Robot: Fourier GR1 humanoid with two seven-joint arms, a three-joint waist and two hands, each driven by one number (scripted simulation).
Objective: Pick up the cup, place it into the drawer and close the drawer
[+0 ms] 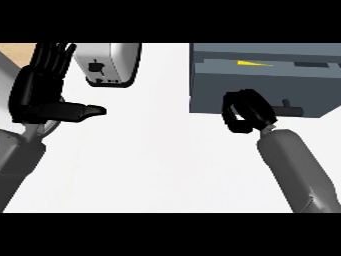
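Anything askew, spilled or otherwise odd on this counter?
Nothing spilled or damaged. The grey drawer stands partly open, with something yellow showing in the gap. The right hand is curled at its front, beside the handle. The left hand rests open near the toaster. No cup is recognisable.

A white bench [158, 165] is shown; a grey drawer unit [265, 85] is carried at its far right, a white toaster [110, 64] at far left.

The toaster [112, 64] stands far left on the counter [165, 150], the drawer unit [276, 85] far right.
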